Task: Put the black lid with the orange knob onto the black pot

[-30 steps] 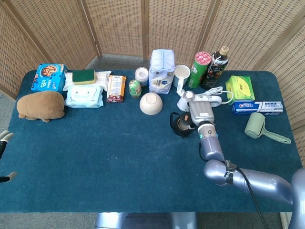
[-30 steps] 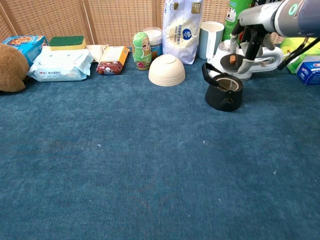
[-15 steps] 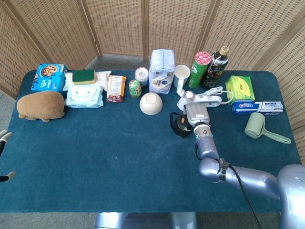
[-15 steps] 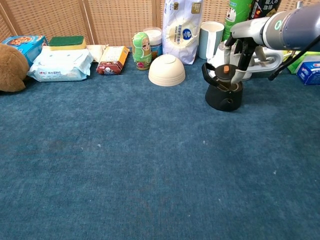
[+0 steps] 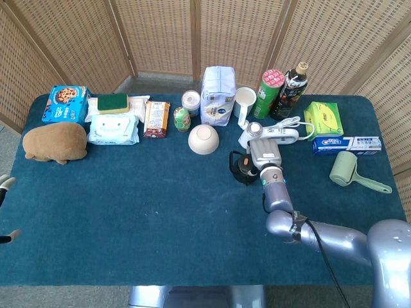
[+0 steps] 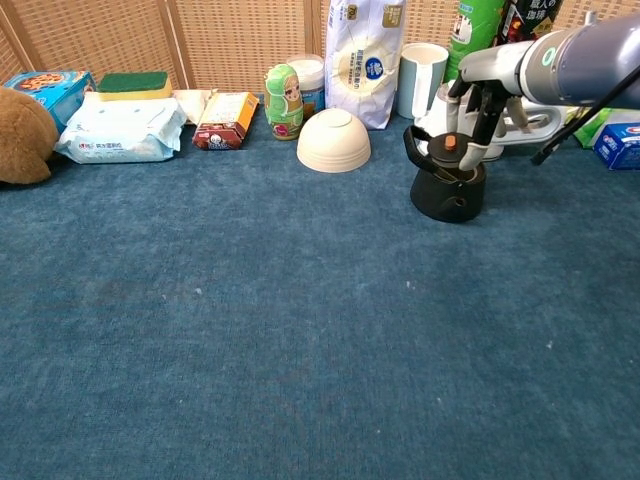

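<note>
Squat black pot (image 6: 447, 190), matte, curved handle on its left, sits on blue felt-like cloth (image 6: 300, 330) right of the cream bowl (image 6: 334, 139). Flat black lid (image 6: 447, 152) with small orange knob (image 6: 450, 142) hovers tilted at its rim, pinched by right hand (image 6: 482, 95) fingers. Left hand (image 5: 5, 192) barely visible, can't tell.

Your head view looks steeply down from above the near edge, far enough back to take in the whole blue table (image 5: 160, 224) and the wicker screens (image 5: 154, 32) behind it. Your chest view sits low and close, facing slantwise down across the tabletop toward the back row. The 2 views share that row, from the brown plush to the toothpaste box.
</note>
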Tool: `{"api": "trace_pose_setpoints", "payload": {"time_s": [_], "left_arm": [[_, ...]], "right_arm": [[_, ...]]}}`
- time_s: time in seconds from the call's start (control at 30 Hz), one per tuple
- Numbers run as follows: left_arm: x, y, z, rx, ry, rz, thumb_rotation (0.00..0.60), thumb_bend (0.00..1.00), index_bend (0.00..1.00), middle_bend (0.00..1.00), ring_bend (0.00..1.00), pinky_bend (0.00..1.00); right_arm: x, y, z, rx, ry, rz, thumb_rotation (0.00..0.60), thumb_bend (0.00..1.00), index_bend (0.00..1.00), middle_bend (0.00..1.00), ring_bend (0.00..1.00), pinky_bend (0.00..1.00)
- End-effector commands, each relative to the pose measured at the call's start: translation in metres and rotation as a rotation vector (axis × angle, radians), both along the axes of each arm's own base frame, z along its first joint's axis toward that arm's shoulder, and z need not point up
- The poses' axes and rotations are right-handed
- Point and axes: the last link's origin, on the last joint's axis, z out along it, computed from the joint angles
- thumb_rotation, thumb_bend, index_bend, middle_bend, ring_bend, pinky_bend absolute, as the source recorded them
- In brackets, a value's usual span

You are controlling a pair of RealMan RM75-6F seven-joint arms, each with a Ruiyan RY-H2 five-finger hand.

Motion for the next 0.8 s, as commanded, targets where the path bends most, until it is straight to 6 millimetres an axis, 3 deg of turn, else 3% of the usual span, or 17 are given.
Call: {"api": "trace_pose_setpoints", "payload": {"time_s": [0.03,0.3,0.63,0.8], "left_arm": [[-0.0001,-0.0002,0.0003,0.001,0.001,0.000,0.600,0.16,0.00,0.00,0.00,0.11],[-0.0011,0.0001,0.0018,0.005,-0.004,0.005,0.600,0.16,0.00,0.00,0.00,0.11],[-0.0014,-0.0005,0.0030,0.007,-0.010,0.005,0.600,0.16,0.00,0.00,0.00,0.11],[-0.0009,-0.0013,0.0026,0.005,-0.011,0.003,0.600,0.16,0.00,0.00,0.00,0.11]], "right_arm": [[0.0003,-0.0006,-0.0007,-0.003,0.001,0.003,0.600,0.21,0.44,0.62,0.66,0.71],[-0.0020,-0.0005,-0.0083,0.006,-0.008,-0.011,0.600,0.21,0.43,0.62,0.66,0.71],[-0.0052,-0.0004,-0.0054,0.009,0.005,-0.027,0.600,0.21,0.36,0.62,0.66,0.71],[-0.0052,0.0024,-0.0058,0.028,0.010,-0.031,0.600,0.21,0.25,0.62,0.66,0.71]]}}
